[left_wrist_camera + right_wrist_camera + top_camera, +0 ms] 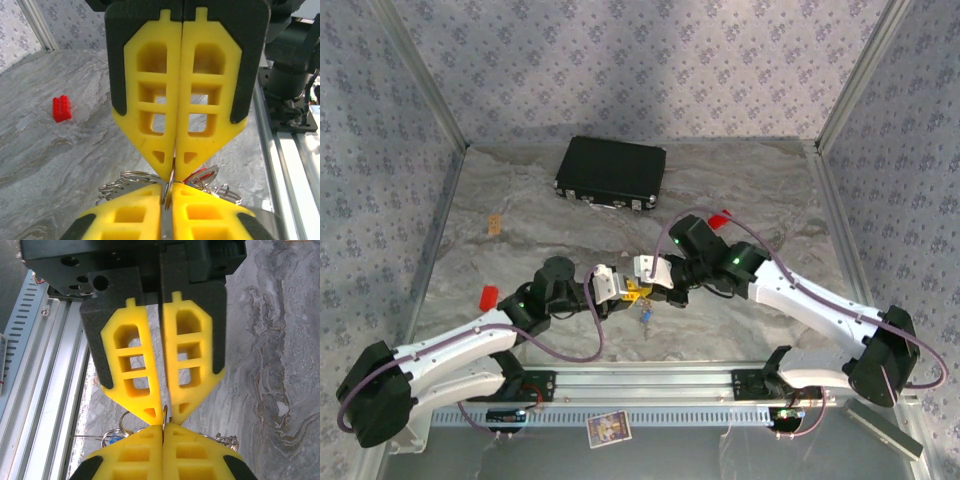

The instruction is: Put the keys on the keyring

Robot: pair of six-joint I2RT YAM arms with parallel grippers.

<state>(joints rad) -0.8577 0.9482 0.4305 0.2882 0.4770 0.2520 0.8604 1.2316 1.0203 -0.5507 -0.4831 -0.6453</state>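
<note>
Legible text, labels and numbers: none recorded.
One printed item is noted in the top view, a small white-bordered card (608, 428) lying at the near edge between the two arm bases. A dark, multi-coloured picture is carried on its face, and any lettering there is too small to be read. A small orange tag (496, 222) on the marbled table (520, 230) is likewise too small for any marking to be made out. On the patterned walls (620, 60) a repeating floral motif is printed, which is ornament and not writing.
</note>
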